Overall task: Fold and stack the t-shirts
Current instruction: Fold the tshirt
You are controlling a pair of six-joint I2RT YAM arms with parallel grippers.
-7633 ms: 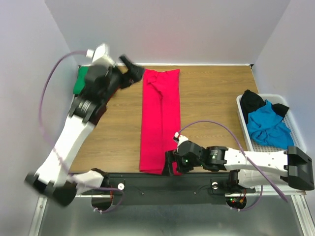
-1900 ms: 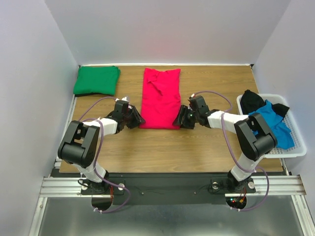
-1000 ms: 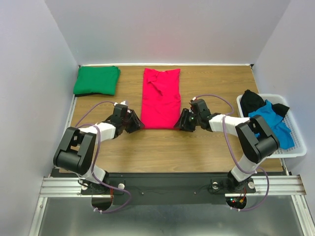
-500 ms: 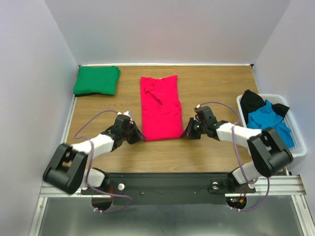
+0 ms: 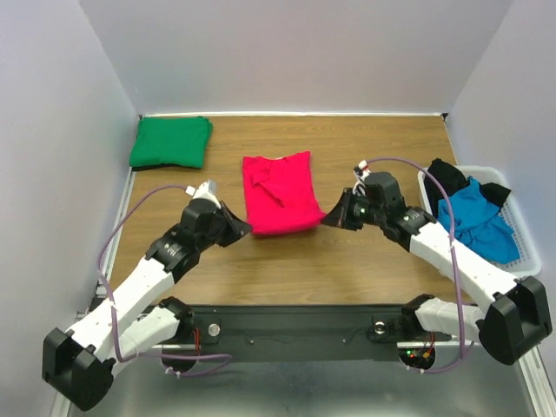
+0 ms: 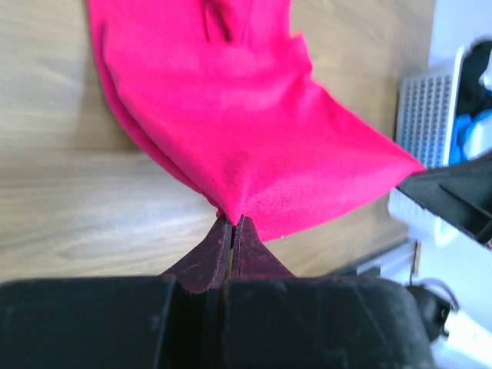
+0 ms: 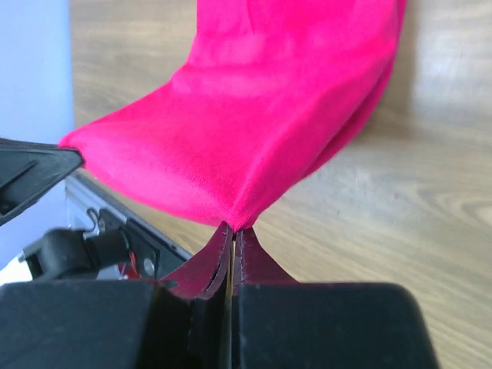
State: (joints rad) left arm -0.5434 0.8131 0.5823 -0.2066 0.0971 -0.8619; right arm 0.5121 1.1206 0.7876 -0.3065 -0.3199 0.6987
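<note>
The crimson red t-shirt point(image 5: 280, 193) lies mid-table, folded into a compact rectangle, its near end lifted off the wood and stretched between both grippers. My left gripper point(image 5: 244, 228) is shut on the near left corner point(image 6: 231, 215). My right gripper point(image 5: 329, 219) is shut on the near right corner point(image 7: 234, 224). A folded emerald green t-shirt point(image 5: 170, 142) rests at the far left corner. The bright blue t-shirt point(image 5: 473, 217) and the black t-shirt point(image 5: 445, 178) lie crumpled in the white basket point(image 5: 519, 264) at the right.
Grey walls close in the table on the left, back and right. The black rail point(image 5: 287, 321) with both arm bases runs along the near edge. The basket's slatted wall point(image 6: 421, 115) shows in the left wrist view beyond the red cloth.
Both grippers closed on the red shirt's near corners, pulled it toward the near edge, then lifted that end and carried it back toward the far side. The shirt's far end slid nearer.
</note>
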